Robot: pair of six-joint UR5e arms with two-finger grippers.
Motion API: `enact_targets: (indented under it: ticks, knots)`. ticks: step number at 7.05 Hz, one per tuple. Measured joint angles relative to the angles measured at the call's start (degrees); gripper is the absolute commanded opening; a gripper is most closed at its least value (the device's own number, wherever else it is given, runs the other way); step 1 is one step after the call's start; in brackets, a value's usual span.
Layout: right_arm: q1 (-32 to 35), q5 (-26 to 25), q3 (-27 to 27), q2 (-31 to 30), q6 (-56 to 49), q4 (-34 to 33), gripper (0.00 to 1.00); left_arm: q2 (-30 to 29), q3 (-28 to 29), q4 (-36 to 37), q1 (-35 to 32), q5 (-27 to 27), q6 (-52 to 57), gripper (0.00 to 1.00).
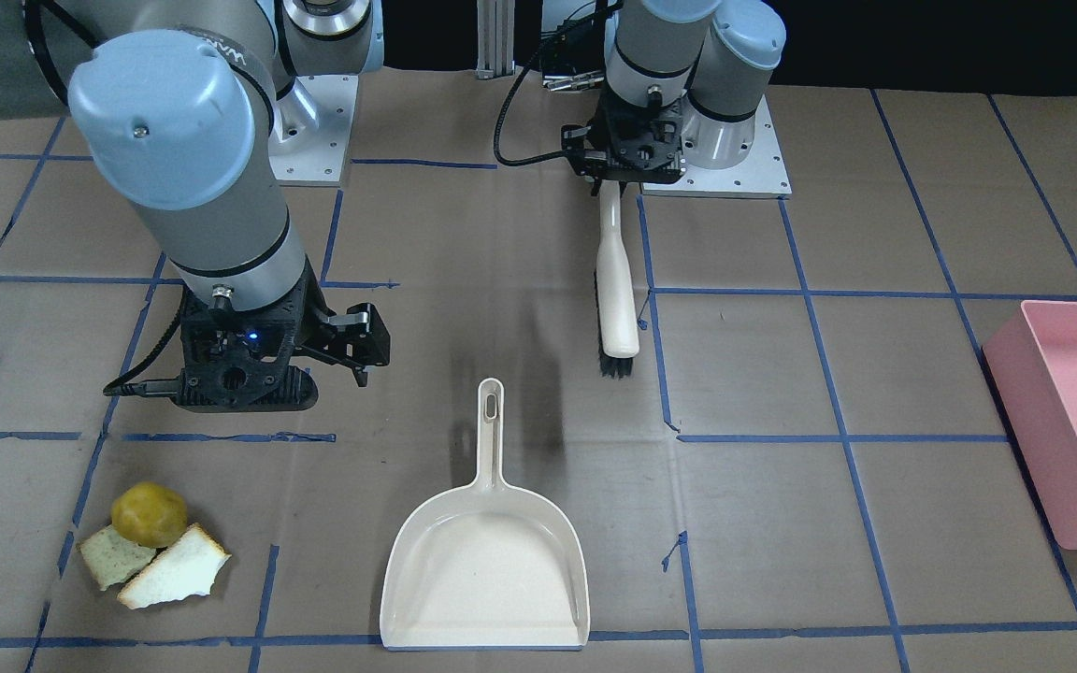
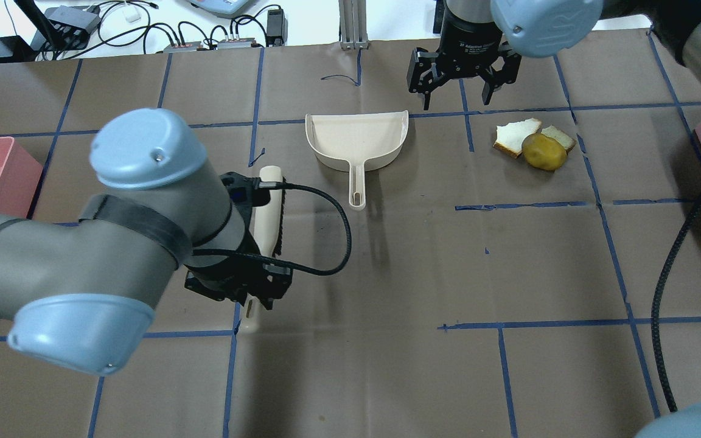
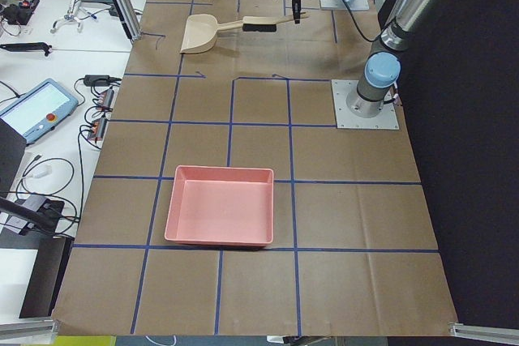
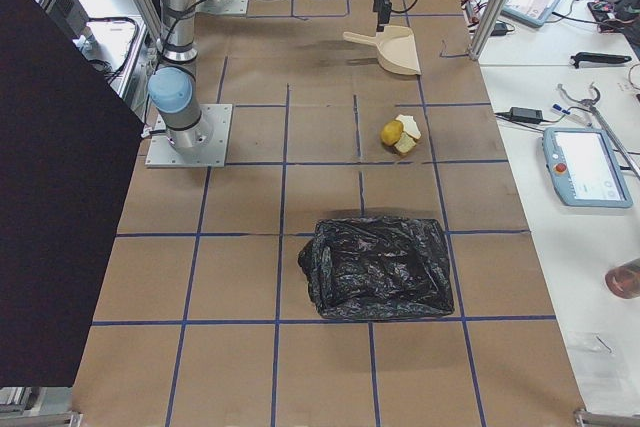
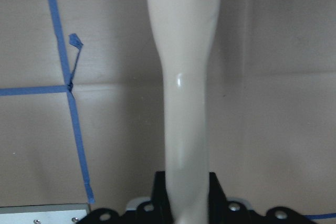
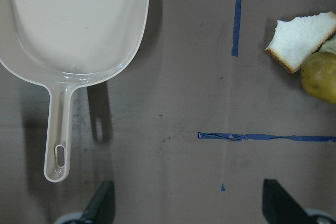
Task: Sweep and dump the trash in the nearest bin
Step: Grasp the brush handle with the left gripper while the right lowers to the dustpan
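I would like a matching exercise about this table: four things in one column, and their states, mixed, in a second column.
Things:
1. brush
2. dustpan
3. potato
4. right gripper

States:
A. open, holds nothing
B. next to the bread slices
C. held by the left gripper
D. lies empty on the table

Pairs: 1-C, 2-D, 3-B, 4-A.

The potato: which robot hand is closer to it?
Right. The right gripper hangs open near the potato; the left gripper, holding the brush, is far off past the dustpan.
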Motion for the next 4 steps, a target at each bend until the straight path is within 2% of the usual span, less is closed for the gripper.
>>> enact_targets:
  ticks: [2, 4]
  knots:
    - [2.78, 0.21, 0.06, 1.19, 0.23, -0.29, 1.0, -1.26, 2.28, 0.06, 4.84, 1.81, 3.9, 0.0]
    - [6.93, 0.21, 0.02, 3.86, 2.88, -2.25, 1.0, -3.68, 5.47, 0.36, 5.73, 3.09, 4.85, 0.0]
